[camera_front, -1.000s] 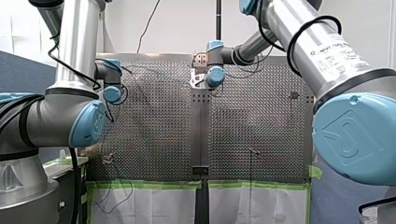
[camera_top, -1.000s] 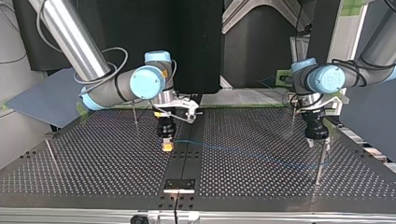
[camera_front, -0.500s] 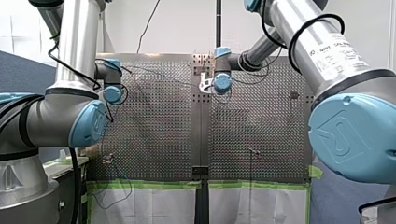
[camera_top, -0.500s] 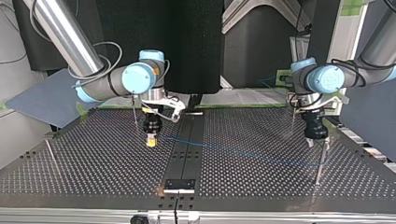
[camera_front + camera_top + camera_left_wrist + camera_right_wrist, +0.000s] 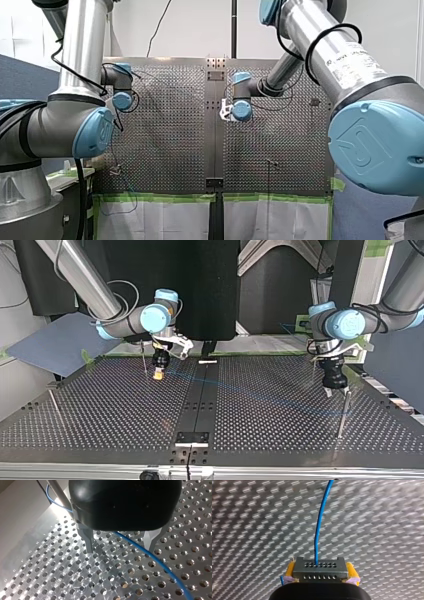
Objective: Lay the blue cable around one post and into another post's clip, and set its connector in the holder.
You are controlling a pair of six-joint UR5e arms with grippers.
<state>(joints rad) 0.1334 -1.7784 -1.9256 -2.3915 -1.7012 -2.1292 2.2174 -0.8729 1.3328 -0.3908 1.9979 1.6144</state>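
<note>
My right gripper clamped connector; my left gripper had jaws apart, blue cable between; arm label unreadable.

1. Top view: the cable stretches low over the tabletop, from the connector in my right end effector to my left end effector, barring low crossings.
2. One post stands at its right end, and a thin post stands beside its left end.
3. On the camera's side of it lies open tabletop.
</note>
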